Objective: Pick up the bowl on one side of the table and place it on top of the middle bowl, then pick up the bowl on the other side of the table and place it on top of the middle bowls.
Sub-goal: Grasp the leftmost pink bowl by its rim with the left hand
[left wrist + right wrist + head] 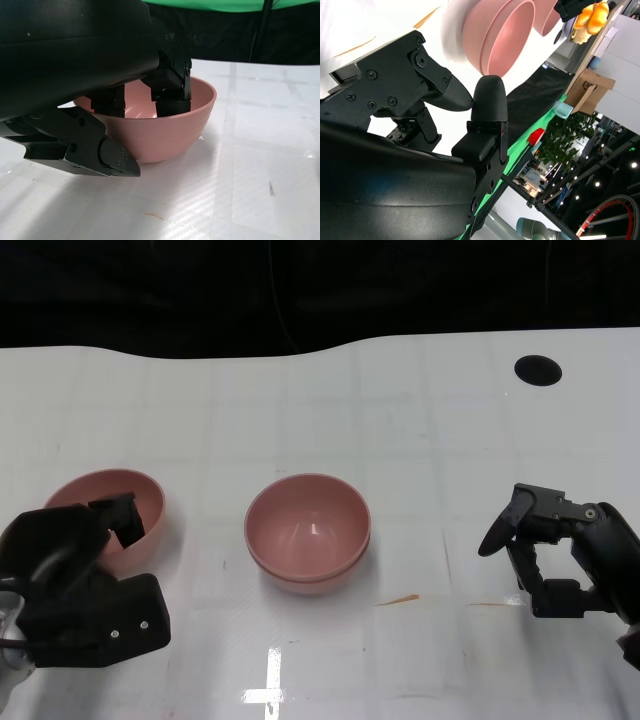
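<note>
Left wrist view showed the left hand (pixel 125 95) at the left pink bowl (pixel 165 125), fingers (pixel 170 90) reaching over the near rim into the hollow and a lower finger just outside the wall, so the rim sat between them; I judged this a pinch being set for lifting, though whether the fingers already pressed the wall could not be told. That bowl stood upright on the white table (pixel 420 440), well left of the middle bowl (pixel 308 532). A double rim on the middle bowl suggested one bowl already nested there, leaving the left bowl as the remaining pick. Far right, the right hand (pixel 560 550) held nothing, fingers shut, resting clear of the stack, probably to keep out of the way. No brand, label or writing could be read anywhere.
</note>
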Motion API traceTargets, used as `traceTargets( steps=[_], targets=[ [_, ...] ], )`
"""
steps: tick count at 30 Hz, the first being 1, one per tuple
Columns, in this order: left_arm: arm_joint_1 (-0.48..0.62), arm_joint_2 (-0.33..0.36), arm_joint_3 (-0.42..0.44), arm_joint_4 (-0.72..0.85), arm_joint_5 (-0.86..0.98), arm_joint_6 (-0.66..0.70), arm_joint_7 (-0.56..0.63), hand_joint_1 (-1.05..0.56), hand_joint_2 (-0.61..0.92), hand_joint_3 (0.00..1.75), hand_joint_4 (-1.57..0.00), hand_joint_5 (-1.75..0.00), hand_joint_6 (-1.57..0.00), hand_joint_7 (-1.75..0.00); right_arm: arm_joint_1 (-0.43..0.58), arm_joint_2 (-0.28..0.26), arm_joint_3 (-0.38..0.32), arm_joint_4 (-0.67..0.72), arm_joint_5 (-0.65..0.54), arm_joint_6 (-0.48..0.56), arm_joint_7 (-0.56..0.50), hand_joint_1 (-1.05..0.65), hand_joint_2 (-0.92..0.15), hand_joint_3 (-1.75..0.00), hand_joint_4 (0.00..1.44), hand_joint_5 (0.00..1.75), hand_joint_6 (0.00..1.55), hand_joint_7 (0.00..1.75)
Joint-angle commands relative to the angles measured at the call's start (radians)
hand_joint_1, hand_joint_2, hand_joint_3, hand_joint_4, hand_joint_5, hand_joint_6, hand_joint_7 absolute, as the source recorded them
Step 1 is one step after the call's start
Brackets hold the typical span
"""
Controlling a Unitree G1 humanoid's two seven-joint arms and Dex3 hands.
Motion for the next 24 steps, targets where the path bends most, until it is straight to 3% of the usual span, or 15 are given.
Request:
traceTargets(
  steps=[1, 24],
  targets=[
    [0.012, 0.013, 0.000, 0.008, 0.018, -0.010, 0.051, 0.11, 0.92, 0.17, -0.59, -1.75, -0.44, -1.75, -0.006, -0.009, -0.007, 0.001, 0.009, -0.008, 0.003, -0.08, -0.53, -1.23, 0.87, 1.75, 0.75, 1.53],
    [0.036, 0.028, 0.007, -0.053, 0.033, -0.047, 0.102, 0.11, 0.92, 0.11, -0.65, -1.75, -0.53, -1.71, -0.010, -0.007, -0.006, 0.009, 0.009, -0.006, 0.006, -0.07, -0.52, -1.25, 0.88, 1.75, 0.75, 1.52]
  ],
)
